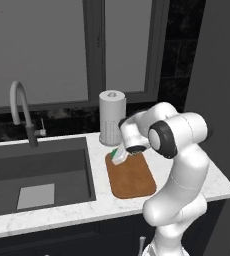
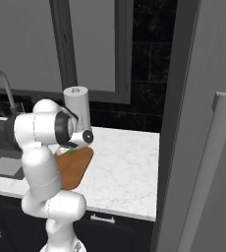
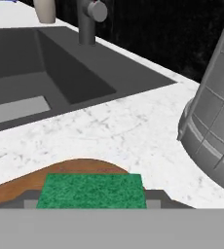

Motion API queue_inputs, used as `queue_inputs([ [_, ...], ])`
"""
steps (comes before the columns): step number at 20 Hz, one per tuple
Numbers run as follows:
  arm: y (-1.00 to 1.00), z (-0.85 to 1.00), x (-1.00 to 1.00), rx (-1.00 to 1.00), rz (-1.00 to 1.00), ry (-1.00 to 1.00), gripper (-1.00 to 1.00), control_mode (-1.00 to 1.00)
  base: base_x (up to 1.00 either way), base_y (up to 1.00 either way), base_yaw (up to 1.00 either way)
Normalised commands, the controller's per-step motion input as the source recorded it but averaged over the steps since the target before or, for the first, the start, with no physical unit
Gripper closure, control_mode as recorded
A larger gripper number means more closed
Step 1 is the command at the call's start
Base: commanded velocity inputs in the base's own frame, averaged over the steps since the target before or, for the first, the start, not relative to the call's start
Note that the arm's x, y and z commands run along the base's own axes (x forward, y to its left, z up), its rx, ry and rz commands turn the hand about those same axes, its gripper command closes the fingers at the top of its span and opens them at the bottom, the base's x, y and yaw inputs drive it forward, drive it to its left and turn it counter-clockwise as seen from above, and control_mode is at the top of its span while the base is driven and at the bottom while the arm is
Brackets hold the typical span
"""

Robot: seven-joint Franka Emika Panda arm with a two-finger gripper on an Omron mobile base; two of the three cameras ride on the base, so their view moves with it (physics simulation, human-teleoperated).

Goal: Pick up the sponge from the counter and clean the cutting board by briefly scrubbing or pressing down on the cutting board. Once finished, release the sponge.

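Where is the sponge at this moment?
In the left base view the sponge is in the gripper over the far corner of the cutting board, just in front of the paper towel roll.

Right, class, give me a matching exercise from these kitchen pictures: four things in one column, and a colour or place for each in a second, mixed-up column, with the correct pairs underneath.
Things:
1. sponge
2. cutting board
3. paper towel roll
4. pale grey flat piece

Descriptions:
A. lies on the floor of the dark sink basin
B. green on top, at the hand, over the far end of the board
C. stands upright on the counter, just behind the board
D. brown, flat on the counter right of the sink

Pairs: 1-B, 2-D, 3-C, 4-A
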Motion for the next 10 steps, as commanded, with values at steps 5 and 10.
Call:
queue_inputs([
  [5, -0.41, -0.17, -0.4, 0.0, -0.03, 0.15, 1.0, -1.0, 0.0, 0.0, 0.0],
  [10, -0.26, -0.54, -0.57, 0.0, 0.0, -0.12, 1.0, -1.0, 0.0, 0.0, 0.0],
])
